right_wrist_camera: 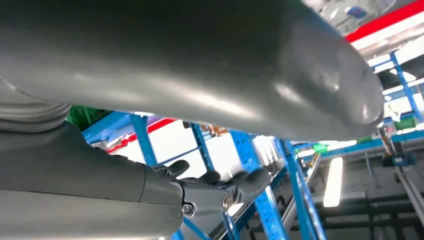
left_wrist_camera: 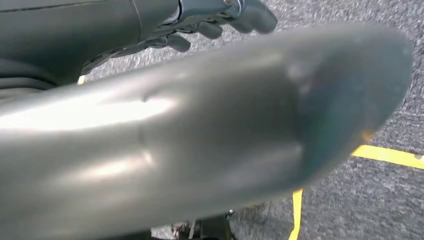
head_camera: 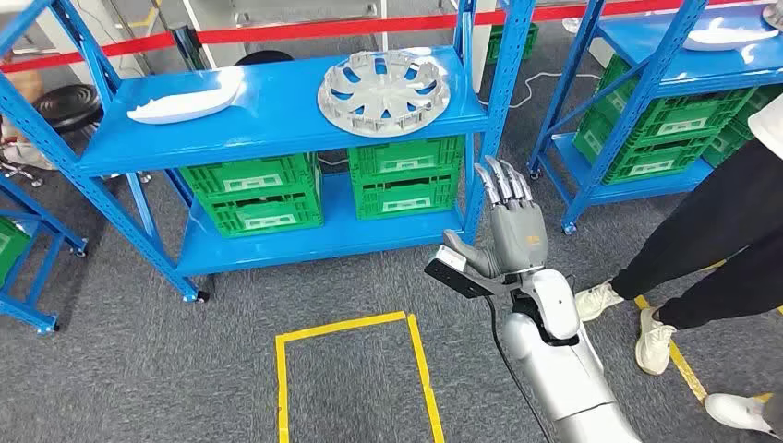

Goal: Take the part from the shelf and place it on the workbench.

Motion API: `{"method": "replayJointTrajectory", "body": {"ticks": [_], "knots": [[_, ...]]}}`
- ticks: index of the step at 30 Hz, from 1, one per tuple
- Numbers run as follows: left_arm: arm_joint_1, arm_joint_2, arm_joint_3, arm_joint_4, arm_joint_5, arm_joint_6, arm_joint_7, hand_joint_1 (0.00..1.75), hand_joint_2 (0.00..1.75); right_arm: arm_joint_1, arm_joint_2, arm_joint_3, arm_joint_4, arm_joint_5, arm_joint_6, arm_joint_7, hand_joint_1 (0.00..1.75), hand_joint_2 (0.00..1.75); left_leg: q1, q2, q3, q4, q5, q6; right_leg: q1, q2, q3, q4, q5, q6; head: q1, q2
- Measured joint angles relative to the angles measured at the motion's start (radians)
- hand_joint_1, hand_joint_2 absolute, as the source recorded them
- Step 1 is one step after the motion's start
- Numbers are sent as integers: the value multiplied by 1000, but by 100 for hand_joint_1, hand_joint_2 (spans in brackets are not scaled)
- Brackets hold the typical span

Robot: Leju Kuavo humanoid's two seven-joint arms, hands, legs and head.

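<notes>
Empty right hand [head_camera: 511, 221] near shelf [head_camera: 277, 120]

The left hand [left_wrist_camera: 220, 20] is largely hidden behind a thick blurred thumb [left_wrist_camera: 200, 135] in the left wrist view — only dark fingertips are seen, and its grasp cannot be judged. The right hand's [right_wrist_camera: 210, 187] fingers are partly covered by a similar blurred thumb [right_wrist_camera: 200, 65] in the right wrist view. The person [head_camera: 711, 249] is cut off by the right edge. A white part [head_camera: 729, 35] on the neighbouring shelf [head_camera: 646, 83] is cropped — its shape cannot be told.
</notes>
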Motion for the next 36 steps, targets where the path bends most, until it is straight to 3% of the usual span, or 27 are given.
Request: {"method": "replayJointTrajectory", "body": {"ticks": [4,5,7,8,9,10,11,12,14,19,21,23,24,25,27,29,30,34,36], "knots": [[2,0,3,0,3,0,-2,0,0,-3,-1,0,0,-2,0,0,0,0,6,-1,12,-14,2,19,0,-1,-2,17,-16,17,2,0],[2,0,5,0,5,0,-4,0,0,-5,-2,0,0,-5,0,0,0,0,9,0,17,-19,2,25,0,-1,-21,57,-36,21,2,0],[2,0,8,0,10,0,-7,0,0,-4,-4,-2,1,-12,0,-2,0,0,8,0,20,-20,-2,34,0,-1,-94,188,-87,25,4,0],[3,1,9,0,11,0,-8,0,0,-2,-5,-4,2,-15,0,-2,0,0,8,0,21,-19,-4,36,0,-1,-132,248,-103,27,4,0],[4,1,11,0,11,0,-9,0,0,0,-5,-6,2,-18,0,-4,0,0,7,-1,22,-18,-7,36,0,-1,-156,278,-100,27,4,0],[5,1,13,0,12,-1,-9,0,0,1,-6,-8,2,-20,0,-5,0,0,7,-1,25,-16,-10,36,0,-1,-161,268,-76,27,4,0],[6,0,14,1,13,-1,-10,0,0,1,-7,-10,2,-20,0,-7,0,0,7,-2,30,-15,-15,34,0,-1,-143,216,-37,25,4,0],[7,0,15,1,13,-2,-11,0,0,0,-8,-13,2,-21,0,-9,0,0,7,-2,35,-13,-20,31,0,-2,-114,143,5,22,5,0],[5,0,16,1,13,-6,-15,0,0,0,-9,-18,2,-23,0,-12,0,0,4,-4,39,-9,-30,21,3,-2,-62,30,46,13,4,0],[1,1,16,0,18,-9,-18,0,0,1,-10,-26,-5,-25,1,-17,0,0,4,-3,37,5,-44,-8,4,1,-40,-3,43,-14,2,0],[-1,1,16,0,19,-9,-18,0,0,1,-10,-26,-10,-26,2,-19,0,0,6,-1,-9,95,-86,-20,0,-2,-30,-8,40,-24,1,0],[-2,1,16,1,19,-9,-18,0,0,3,-10,-26,-12,-26,3,-20,0,0,9,0,-86,232,-135,-28,0,-3,-24,-9,34,-28,0,0],[-1,1,16,1,19,-9,-17,0,0,4,-10,-27,-12,-26,4,-20,0,0,10,0,-114,273,-138,-29,0,-3,-21,-9,31,-28,1,0],[-1,1,16,1,19,-9,-16,0,0,5,-10,-29,-13,-26,6,-21,0,0,11,0,-122,274,-120,-30,-1,-2,-16,-9,28,-27,1,0],[-2,3,16,1,14,-9,-14,0,0,8,-10,-36,-16,-26,8,-22,0,0,12,1,-79,162,-39,-29,-4,-1,-2,-9,19,-21,1,0],[-3,4,16,1,10,-9,-11,0,0,9,-10,-43,-23,-25,8,-23,0,0,11,2,-19,33,10,-22,-3,0,7,-8,9,-10,0,0],[-4,4,16,1,9,-9,-10,0,0,10,-10,-47,-27,-25,9,-23,0,0,10,2,-5,2,15,-16,-1,0,9,-8,6,-4,1,0],[-4,4,16,1,8,-9,-10,0,0,17,-10,-52,-41,-23,11,-25,0,0,6,1,6,-13,7,17,-4,0,8,-2,-6,22,2,0],[-4,4,16,0,8,-9,-13,0,0,19,-11,-53,-45,-20,14,-28,0,0,9,1,15,-19,5,30,-5,-1,-33,81,-45,30,4,0]]}}
